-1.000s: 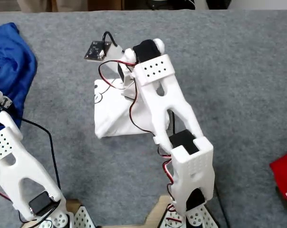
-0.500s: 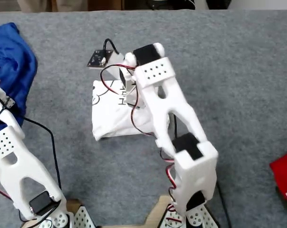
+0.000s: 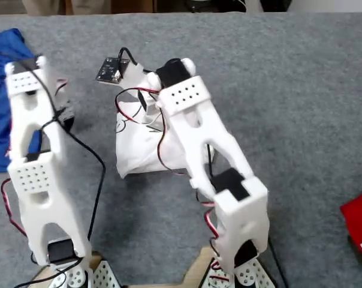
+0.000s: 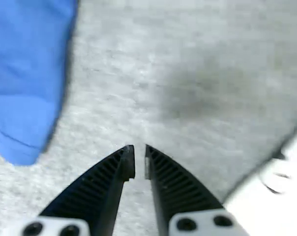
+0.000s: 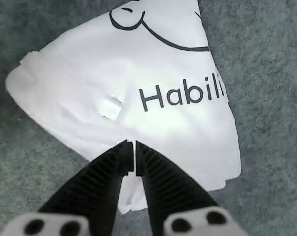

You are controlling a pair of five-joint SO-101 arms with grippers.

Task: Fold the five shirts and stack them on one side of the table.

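Observation:
A folded white shirt (image 3: 139, 150) with black print lies on the grey table near the middle. My right gripper (image 5: 133, 152) is shut, and its tips are up over the white shirt (image 5: 138, 73) near one folded edge. In the high view the right gripper (image 3: 144, 102) sits at the shirt's far edge under its wrist. A crumpled blue shirt (image 3: 0, 129) lies at the far left. My left gripper (image 4: 139, 162) is shut with nothing in it, over bare table between the blue shirt (image 4: 25, 73) and the white shirt (image 4: 271, 196). In the high view the left gripper (image 3: 65, 114) is left of the white shirt.
A red shirt (image 3: 361, 225) shows at the right edge of the table. The grey table (image 3: 289, 90) stretches open to the right of the arms and along the far side. Both arm bases stand at the near edge.
The left arm has swung up from the near left, over the blue shirt, towards the white shirt. The right gripper has shifted only slightly left, and the white shirt lies about where it was.

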